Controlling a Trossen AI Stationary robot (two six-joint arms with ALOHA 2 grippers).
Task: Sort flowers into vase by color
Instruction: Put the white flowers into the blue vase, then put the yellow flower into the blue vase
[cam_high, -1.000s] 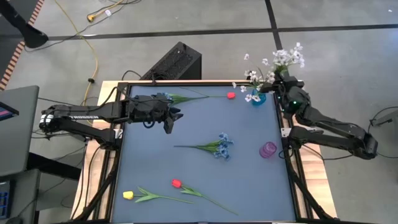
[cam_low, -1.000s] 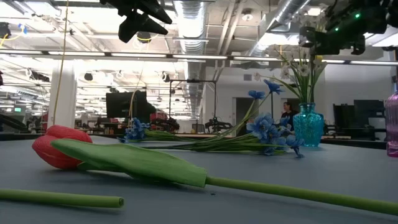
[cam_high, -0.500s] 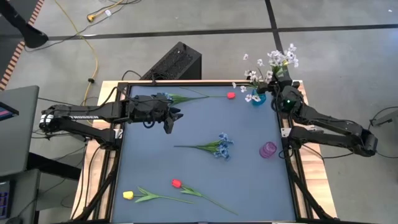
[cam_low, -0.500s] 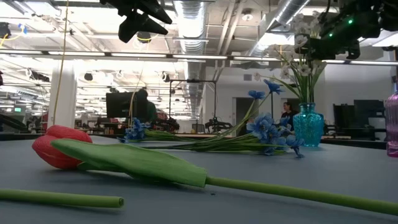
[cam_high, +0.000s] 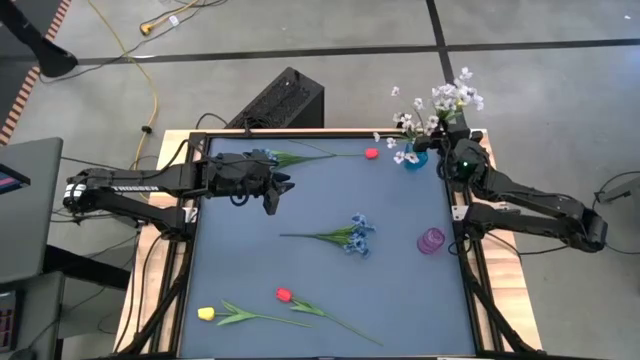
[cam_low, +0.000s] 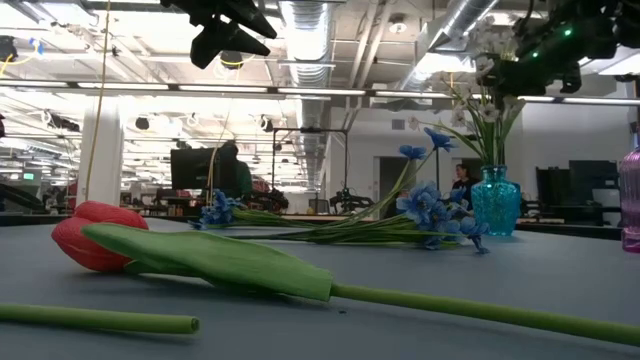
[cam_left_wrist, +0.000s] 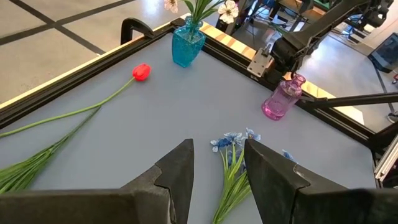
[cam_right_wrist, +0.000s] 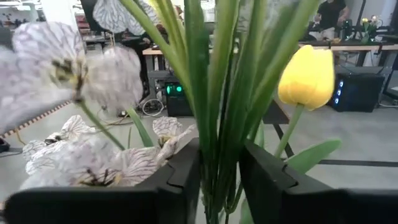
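At the bottom of the high view, a yellow flower (cam_high: 206, 314) and a red flower (cam_high: 283, 295) lie on the blue-grey bench (cam_high: 240, 270). Their green stems lie close but do not cross. In the middle lies the blue flower bunch (cam_high: 357, 234). To its right stands a small purple vase (cam_high: 431, 241).

Higher up in the high view, on the left side, the left gripper (cam_high: 272, 193) hangs over the bench. In the left wrist view its fingers (cam_left_wrist: 180, 171) are spread apart and hold nothing. Another red flower (cam_high: 371, 154) lies near the top edge, with a long stem going left.

In the upper right corner of the bench stands the blue vase (cam_high: 415, 157). White flowers (cam_high: 452, 96) stick up out of it. The right gripper (cam_right_wrist: 217, 180) is just above this vase. It is pinching a bundle of green stems between its fingers. A yellow bud shows at the right of that view.

The flowers look very light. The stems look thin and bendy, maybe with wire inside. I think the leaves and petals are soft and could get squashed. The best place to hold one is probably the bare stem, near the middle, so it does not droop much. The glass vases look easy to tip over.

White writing shows on the left arm (cam_high: 130, 187), but it is too small to read.
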